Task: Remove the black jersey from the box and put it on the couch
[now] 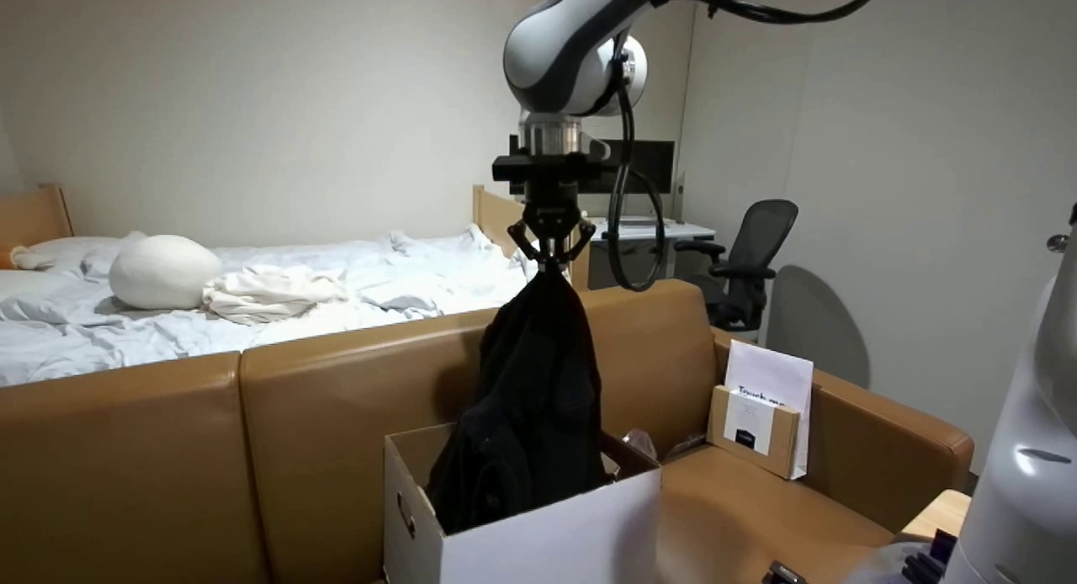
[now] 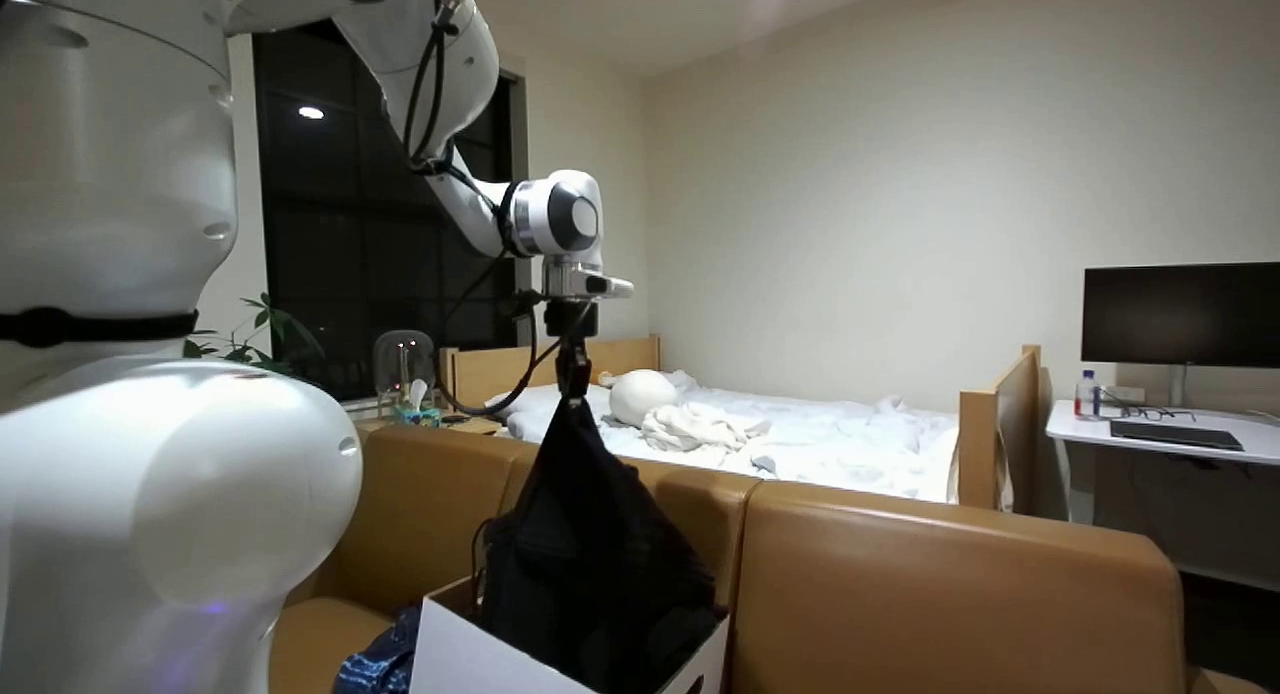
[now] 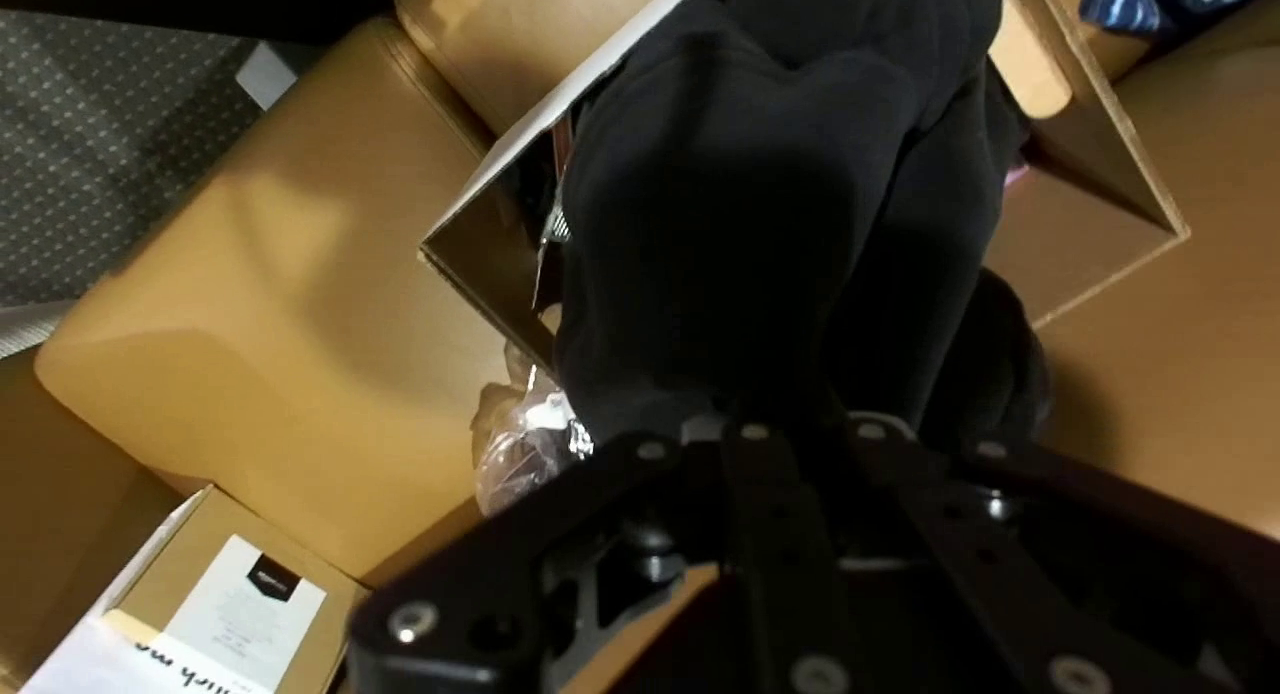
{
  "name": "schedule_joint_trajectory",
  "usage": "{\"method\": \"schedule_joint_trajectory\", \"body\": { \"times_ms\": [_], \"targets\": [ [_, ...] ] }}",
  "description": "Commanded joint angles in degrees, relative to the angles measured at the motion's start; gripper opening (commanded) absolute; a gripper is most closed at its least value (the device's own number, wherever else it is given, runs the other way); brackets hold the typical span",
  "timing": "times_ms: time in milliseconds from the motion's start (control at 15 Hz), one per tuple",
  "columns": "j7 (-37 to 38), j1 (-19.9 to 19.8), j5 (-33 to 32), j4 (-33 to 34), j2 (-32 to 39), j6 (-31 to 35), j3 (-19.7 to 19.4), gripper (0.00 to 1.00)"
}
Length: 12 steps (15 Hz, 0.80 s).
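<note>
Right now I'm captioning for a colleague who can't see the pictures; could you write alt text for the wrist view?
A black jersey, pinched in the gripper at the bottom of the picture, hangs partly inside an open box, with parts of a tan couch around it. A smaller labelled carton shows at lower left.

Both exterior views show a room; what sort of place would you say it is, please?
Probably a bedroom or studio-style living space: a bed stands behind a brown couch, and a desk holds a monitor.
</note>
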Motion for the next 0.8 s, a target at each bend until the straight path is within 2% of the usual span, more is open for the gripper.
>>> {"method": "schedule_joint_trajectory", "body": {
  "times_ms": [0,200,400,733],
  "targets": [
    [5.75,-4.33,-1.36,-3.83,-11.16,-1.63,-0.12,0.02],
    [8.67,-8.49,-0.37,-4.57,-17.98,-4.01,-0.73,0.02],
    [11.56,-13.29,-0.70,-2.46,-23.23,-9.63,-1.77,0.02],
    [10.99,-23.15,-1.36,0.93,-27.86,-15.56,-7.58,0.02]
  ]
}}
